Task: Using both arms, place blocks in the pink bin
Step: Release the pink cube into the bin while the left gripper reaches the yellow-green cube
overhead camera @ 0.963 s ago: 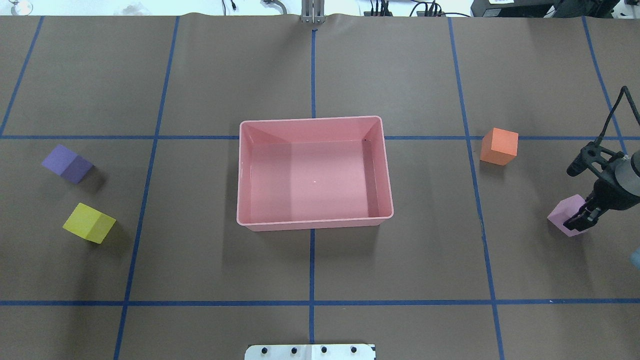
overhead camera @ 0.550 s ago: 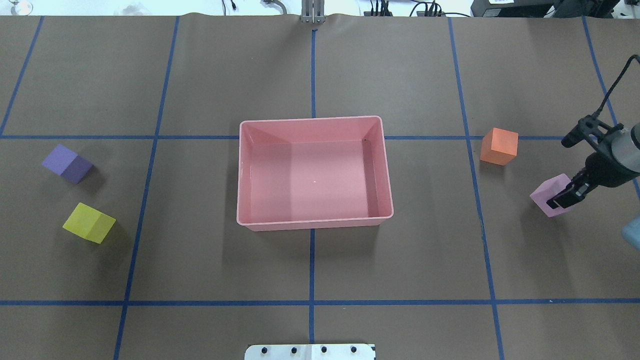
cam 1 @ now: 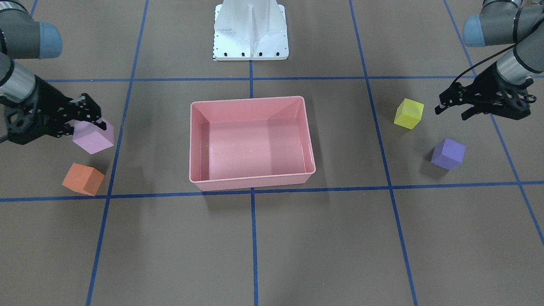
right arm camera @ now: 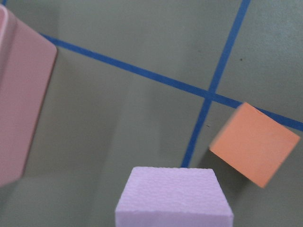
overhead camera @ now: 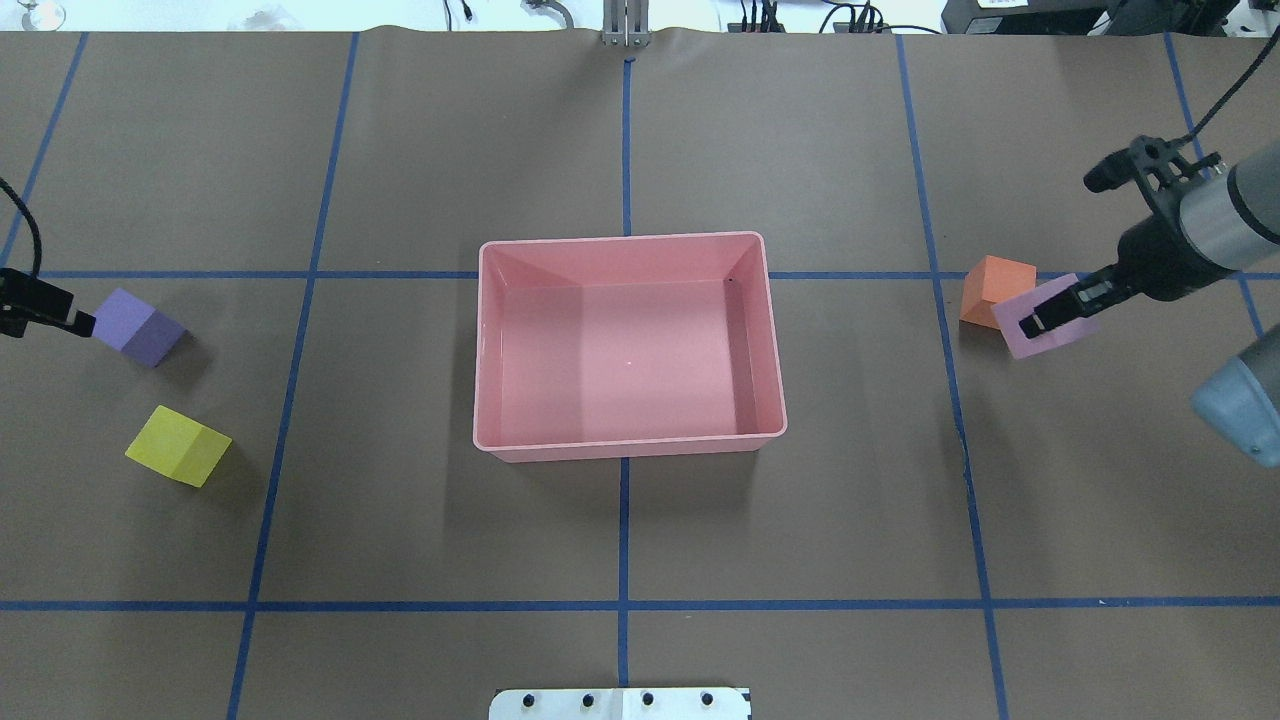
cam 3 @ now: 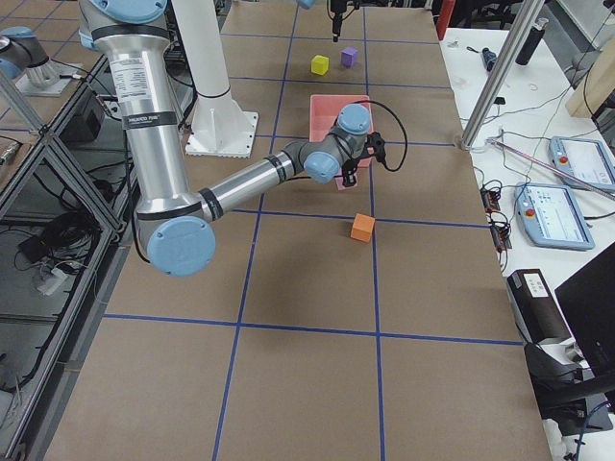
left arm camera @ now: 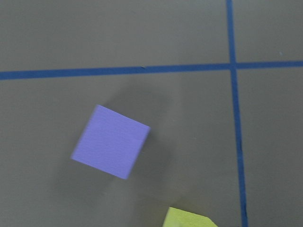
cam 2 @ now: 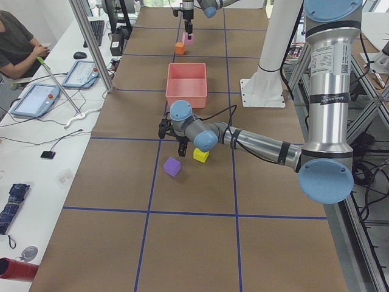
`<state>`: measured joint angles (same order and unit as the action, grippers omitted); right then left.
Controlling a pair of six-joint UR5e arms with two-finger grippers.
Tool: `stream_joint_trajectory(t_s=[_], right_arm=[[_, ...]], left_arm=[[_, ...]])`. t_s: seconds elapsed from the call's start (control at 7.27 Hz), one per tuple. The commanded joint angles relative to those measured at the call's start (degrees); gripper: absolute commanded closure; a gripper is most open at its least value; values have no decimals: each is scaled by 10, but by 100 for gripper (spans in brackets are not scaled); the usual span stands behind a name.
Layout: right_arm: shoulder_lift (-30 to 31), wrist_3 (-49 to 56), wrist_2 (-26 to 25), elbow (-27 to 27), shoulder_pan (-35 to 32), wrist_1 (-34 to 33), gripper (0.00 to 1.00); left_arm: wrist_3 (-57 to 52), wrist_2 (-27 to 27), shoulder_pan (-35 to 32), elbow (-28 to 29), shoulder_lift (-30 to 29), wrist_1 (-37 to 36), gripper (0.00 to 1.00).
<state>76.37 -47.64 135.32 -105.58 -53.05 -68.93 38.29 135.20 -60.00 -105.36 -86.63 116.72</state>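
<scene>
The brown paper-covered table [overhead camera: 400, 520] carries a grid of blue tape lines [overhead camera: 624, 530]. The rectangular plastic bin [overhead camera: 628, 447] is plain salmon-pink. Each block is one flat colour: a matte lilac foam cube [cam 1: 94, 138], a matte orange foam cube [cam 1: 83, 179], a matte yellow foam cube [cam 1: 408, 113] and a matte purple foam cube [cam 1: 448, 154]. The right arm [cam 1: 15, 83] and left arm [cam 1: 516, 57] are grey-silver with light-blue joint caps. The right gripper [cam 1: 88, 127] and left gripper [cam 1: 450, 111] are black. The metal pedestal [cam 1: 250, 29] is white.

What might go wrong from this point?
1. The right gripper holds the lilac block near its top; it may slip before reaching the pink bin.
2. The open left gripper hangs close to the purple block and yellow block; descending, its fingers might nudge the wrong one.
</scene>
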Motion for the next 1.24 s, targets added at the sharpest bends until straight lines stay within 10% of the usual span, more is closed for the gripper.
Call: stream_joint_trajectory(t_s=[0.0, 0.69, 0.96, 1.1], right_arm=[[-116, -197, -95, 11, 105, -19, 100], [-205, -241, -175, 52, 173, -98, 100], [-206, -241, -201, 57, 189, -95, 70], [-205, -238, -203, 57, 192, -95, 6]], left_arm=[[-18, -22, 17, -2, 21, 24, 1], [-16, -82, 73, -8, 19, 24, 0], [-12, -106, 109, -8, 18, 23, 0], [-11, -111, 117, -8, 18, 23, 0]])
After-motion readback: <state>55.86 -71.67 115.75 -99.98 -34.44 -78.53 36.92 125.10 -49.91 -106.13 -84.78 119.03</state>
